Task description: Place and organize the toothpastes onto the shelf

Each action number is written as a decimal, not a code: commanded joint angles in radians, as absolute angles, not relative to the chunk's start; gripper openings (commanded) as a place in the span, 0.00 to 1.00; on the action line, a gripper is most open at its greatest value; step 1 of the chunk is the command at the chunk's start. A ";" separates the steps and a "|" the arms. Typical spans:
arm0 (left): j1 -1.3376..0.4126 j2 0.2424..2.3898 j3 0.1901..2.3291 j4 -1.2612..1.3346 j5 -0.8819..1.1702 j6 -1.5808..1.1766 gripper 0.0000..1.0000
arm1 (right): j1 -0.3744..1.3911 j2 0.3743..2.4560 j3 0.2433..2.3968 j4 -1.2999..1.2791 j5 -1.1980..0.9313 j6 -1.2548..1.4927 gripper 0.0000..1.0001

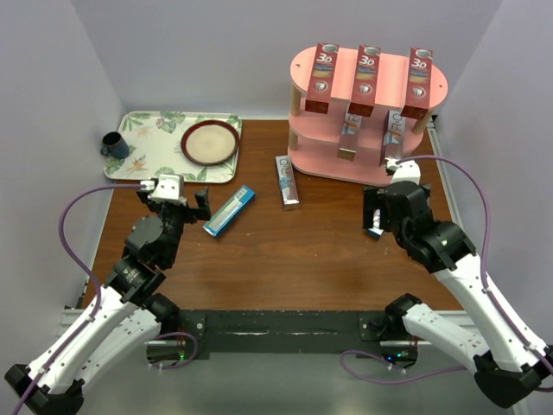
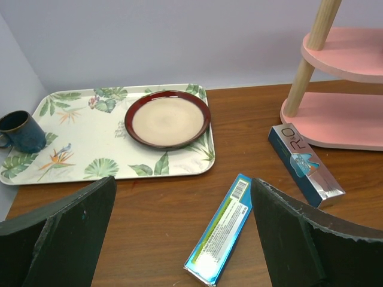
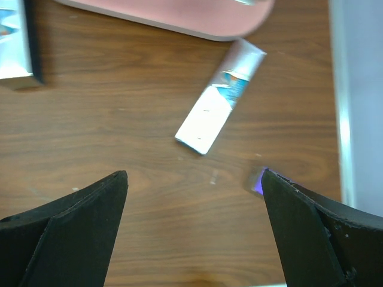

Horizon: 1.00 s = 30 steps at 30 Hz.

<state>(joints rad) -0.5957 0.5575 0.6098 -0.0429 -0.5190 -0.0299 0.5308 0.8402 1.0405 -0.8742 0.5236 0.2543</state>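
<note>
The pink shelf [image 1: 302, 69] stands at the back right. Three red toothpastes [image 1: 366, 82] lie across its top board, and silver ones [image 1: 350, 138] sit on the tier below. A teal-blue carton [image 2: 221, 236] lies flat on the table between my left gripper's fingers, close to the right one. My left gripper [image 2: 184, 179] is open and touches nothing. A dark blue and silver carton [image 2: 305, 167] rests by the shelf's base [image 2: 353, 119]. My right gripper [image 3: 194, 173] is open above bare wood. A silver-white carton [image 3: 218, 113] lies just beyond it, near the shelf's edge [image 3: 179, 15].
A floral tray [image 1: 143, 160] at the back left carries a red-rimmed plate [image 1: 210, 142] and a dark blue mug [image 1: 114, 144]. Pale walls close in the table on three sides. A small purple glint [image 3: 257, 181] shows by my right fingertip; I cannot tell what it is.
</note>
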 commanded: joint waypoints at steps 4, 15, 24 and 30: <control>-0.591 0.552 0.632 -0.054 -0.471 -0.012 1.00 | 0.512 0.896 1.166 -1.078 0.781 0.255 0.99; -0.591 0.517 0.634 -0.066 -0.451 -0.008 1.00 | 0.298 1.046 1.108 -1.025 0.661 -0.113 0.99; -0.584 0.485 0.632 -0.066 -0.448 -0.014 1.00 | 0.267 1.103 0.908 -0.939 0.563 -0.357 0.99; -0.578 0.465 0.630 -0.066 -0.443 -0.017 1.00 | 0.238 1.144 0.825 -0.911 0.454 -0.532 0.99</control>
